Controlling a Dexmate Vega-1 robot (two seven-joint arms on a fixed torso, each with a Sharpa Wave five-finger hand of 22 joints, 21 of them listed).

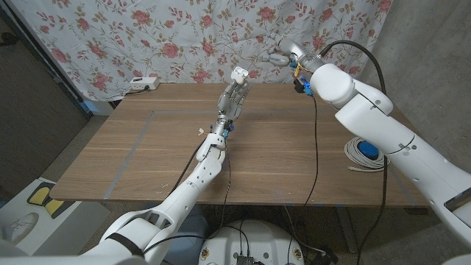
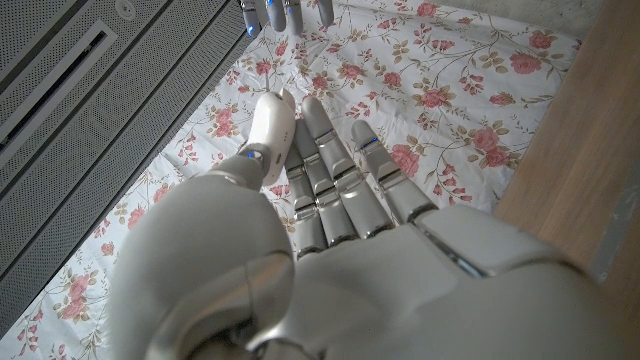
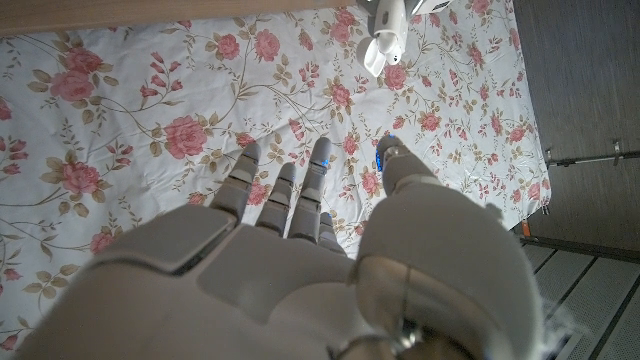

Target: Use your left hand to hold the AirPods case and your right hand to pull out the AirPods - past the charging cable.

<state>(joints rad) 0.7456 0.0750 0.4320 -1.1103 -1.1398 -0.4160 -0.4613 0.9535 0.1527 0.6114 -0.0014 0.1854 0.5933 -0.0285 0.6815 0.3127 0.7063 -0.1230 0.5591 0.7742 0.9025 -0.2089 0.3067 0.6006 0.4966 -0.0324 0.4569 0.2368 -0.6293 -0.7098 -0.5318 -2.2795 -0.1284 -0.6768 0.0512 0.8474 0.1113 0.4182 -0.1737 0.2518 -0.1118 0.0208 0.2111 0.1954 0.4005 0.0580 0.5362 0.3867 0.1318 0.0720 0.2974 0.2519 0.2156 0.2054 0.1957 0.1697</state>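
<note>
White glossy AirPods case (image 1: 239,73) sits at the fingertips of your left robot hand (image 1: 232,97), raised above the far middle of the brown wooden worktop (image 1: 162,158). The left robot hand points up towards the floral curtain (image 1: 147,37), clamped on the case. In the left wrist view the case (image 2: 272,125) is pressed between the thumb and the straight fingers (image 2: 330,160) of the left robot hand (image 2: 330,260). In the right wrist view the case (image 3: 384,40) looks hinged open, but it is too small there to be sure.

Your right robot hand (image 1: 280,57) is in the air to the right of the case and slightly farther back, near it but not touching, in front of the curtain. Its fingers (image 3: 290,195) are stretched out and apart, the thumb off to one side, and nothing is seen in the right robot hand (image 3: 300,270). The fingertips of that right robot hand (image 2: 285,12) also show in the left wrist view, just beyond the case. You cannot tell from these views whether any earbud is in the case.

White coiled charging cable (image 1: 366,153) with a blue piece in its middle lies on the right side of the worktop, partly under your right arm, well apart from both hands. White power strip (image 1: 143,83) sits at the far left edge of the worktop against the curtain.
</note>
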